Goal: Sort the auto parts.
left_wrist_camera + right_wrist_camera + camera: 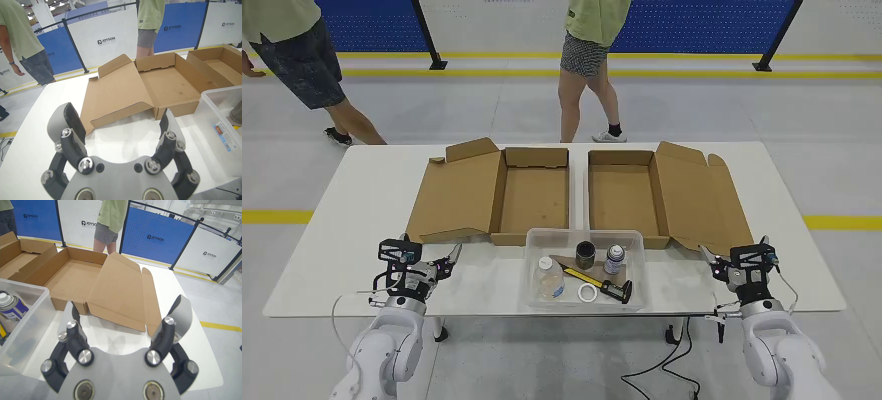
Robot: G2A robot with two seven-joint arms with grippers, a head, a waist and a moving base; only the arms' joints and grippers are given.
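A clear plastic bin [585, 235] at the table's front centre holds the auto parts: a white bottle [549, 279], a dark can [585, 254], a white-capped spray can [614, 259], a white ring [588, 293] and a yellow-and-black tool [614, 290]. Behind it lie two open cardboard boxes, the left box [534, 200] and the right box [620, 205], both with bare floors. My left gripper [428, 256] [117, 109] stands open over the table left of the bin. My right gripper [734, 252] [125, 302] stands open to the bin's right. Neither holds anything.
Each box's lid flap lies spread outward, the left flap [455, 195] and the right flap [704, 200], just ahead of each gripper. In the wrist views the bin wall [209, 102] [28, 287] stands close beside each gripper. White tabletop [352, 230] stretches toward both side edges.
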